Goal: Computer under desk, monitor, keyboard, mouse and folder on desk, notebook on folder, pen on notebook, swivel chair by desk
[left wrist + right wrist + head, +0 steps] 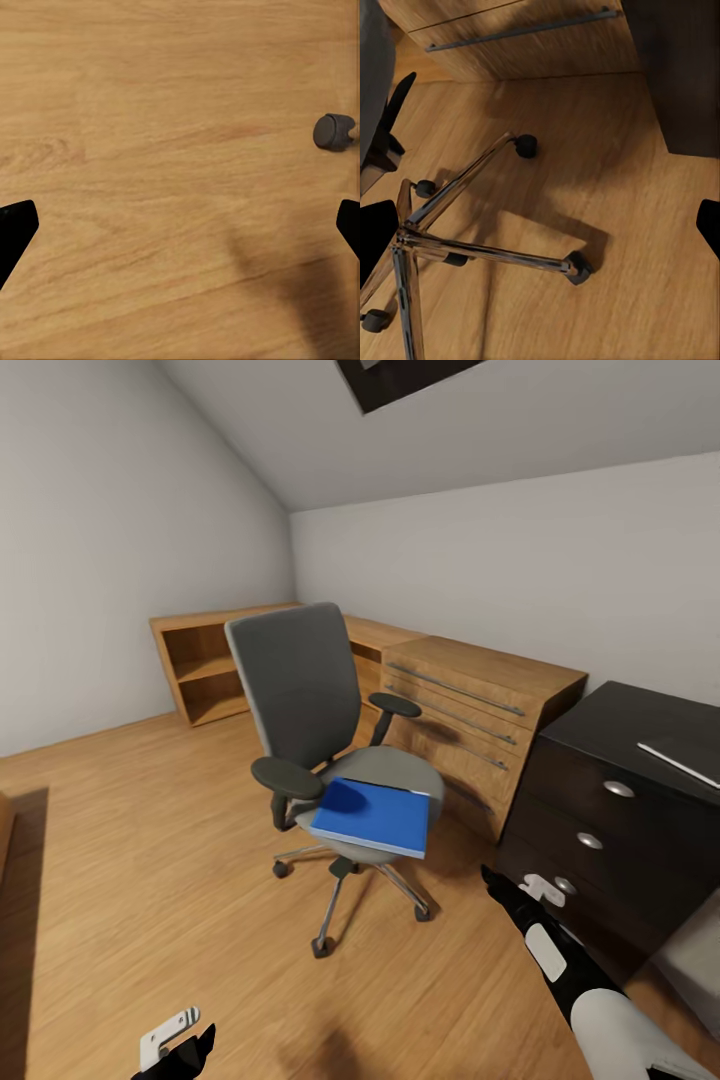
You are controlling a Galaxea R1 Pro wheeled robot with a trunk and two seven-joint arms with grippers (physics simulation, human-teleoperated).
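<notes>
The grey swivel chair [310, 710] stands mid-floor on its chrome star base [472, 247]. On its seat lies the bright blue folder [372, 817], overhanging the front edge. The black desk [620, 740] with round silver knobs stands at the right, a short gap from the chair. A thin flat grey item [680, 762] rests on the desk top, cut off by the picture's edge, and I cannot tell what it is. My right gripper [503, 888] [540, 225] hangs open, low between chair base and desk. My left gripper [185, 1050] [180, 225] is open over bare floor, near a chair caster [332, 132].
A light wooden drawer unit [480, 700] with long metal handles runs along the back wall behind the chair, joined to open wooden shelves [205, 670] in the corner. A light grey block [700, 960] shows at the right edge beside the desk. Wooden floor [150, 860] spreads left of the chair.
</notes>
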